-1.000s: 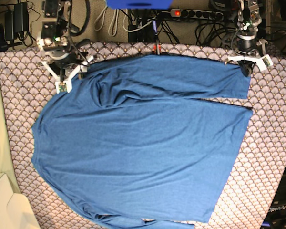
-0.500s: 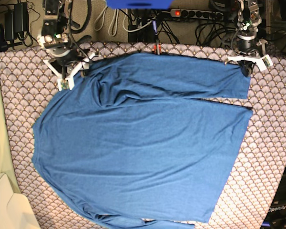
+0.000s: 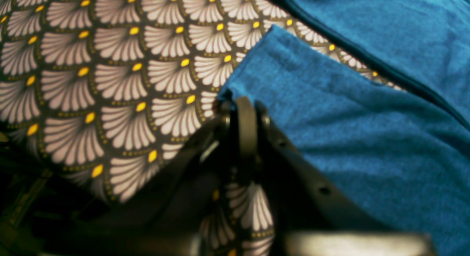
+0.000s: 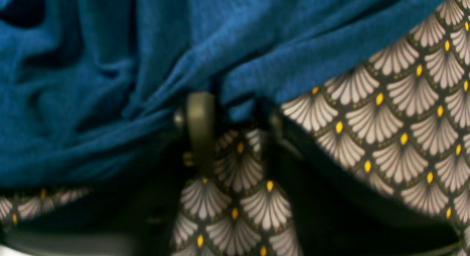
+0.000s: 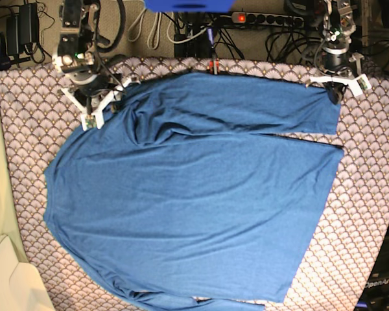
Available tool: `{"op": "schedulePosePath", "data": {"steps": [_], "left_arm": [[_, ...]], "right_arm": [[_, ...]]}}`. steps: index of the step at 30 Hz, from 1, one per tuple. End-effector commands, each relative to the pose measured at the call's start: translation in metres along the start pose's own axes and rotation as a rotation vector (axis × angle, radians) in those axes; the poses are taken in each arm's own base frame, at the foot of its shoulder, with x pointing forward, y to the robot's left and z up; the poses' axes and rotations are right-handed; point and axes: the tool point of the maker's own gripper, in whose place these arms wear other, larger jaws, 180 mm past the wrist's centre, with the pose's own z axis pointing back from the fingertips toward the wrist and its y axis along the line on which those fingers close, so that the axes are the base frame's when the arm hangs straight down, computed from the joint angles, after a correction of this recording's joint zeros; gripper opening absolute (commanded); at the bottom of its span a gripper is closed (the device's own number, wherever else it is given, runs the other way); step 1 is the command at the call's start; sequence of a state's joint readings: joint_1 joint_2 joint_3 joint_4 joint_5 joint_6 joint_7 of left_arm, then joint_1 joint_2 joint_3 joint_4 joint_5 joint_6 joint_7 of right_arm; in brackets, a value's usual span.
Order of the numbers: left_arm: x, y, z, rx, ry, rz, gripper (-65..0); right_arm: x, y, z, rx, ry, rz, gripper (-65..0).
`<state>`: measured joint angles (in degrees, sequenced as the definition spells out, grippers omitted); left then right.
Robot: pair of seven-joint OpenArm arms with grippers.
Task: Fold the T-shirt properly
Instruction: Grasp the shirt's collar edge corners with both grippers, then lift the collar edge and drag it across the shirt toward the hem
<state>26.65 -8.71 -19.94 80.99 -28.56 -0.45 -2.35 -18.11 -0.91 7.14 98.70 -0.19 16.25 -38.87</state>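
Base view shows the shirt [image 5: 194, 194] spread flat over the patterned cloth [image 5: 369, 214], its body filling the middle and one sleeve folded across the far edge, running long from one arm to the other. That sleeve's length is the axis the coming move turns on: each gripper sits at one end of it, so a lift would have to carry both ends together toward the near side.

At the sleeve's cuff end, the left gripper [image 3: 242, 105] has its jaws pressed together on the corner of the fabric; the left wrist view shows the blue edge caught between the dark fingers, with the rest of the sleeve stretching away from it to the right and down.

At the shoulder end, the right gripper [image 4: 227, 105] has its fingers on either side of a bunched ridge of the shirt. A gap shows between them, with fabric sitting in it, but the pictures do not settle whether the cloth is pinched firm. The shirt lies up and to the left of those fingers, rumpled there.

Judged from this, the right arm's grasp seems the unfinished half; a fold begun with only one end held would likely drag the sleeve askew.
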Motion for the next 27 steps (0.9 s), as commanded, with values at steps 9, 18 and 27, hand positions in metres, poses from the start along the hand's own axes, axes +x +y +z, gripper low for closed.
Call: {"op": "schedulePosePath", "data": {"steps": [9, 18, 27], "left_arm": [[0.011, 0.0, 0.0, -0.008, -0.034, -0.014, -64.6], [0.033, -0.012, 0.001, -0.037, -0.088, -0.012, -64.6], [0.05, -0.016, -0.007, -0.055, -0.122, -0.036, -64.6]], "right_arm": [[0.003, -0.001, -0.002, 0.004, 0.003, 0.003, -65.0], [0.028, -0.002, 0.013, -0.01, -0.074, 0.024, -65.0], [0.047, -0.005, 0.023, -0.023, -0.131, 0.035, -65.0]]}}
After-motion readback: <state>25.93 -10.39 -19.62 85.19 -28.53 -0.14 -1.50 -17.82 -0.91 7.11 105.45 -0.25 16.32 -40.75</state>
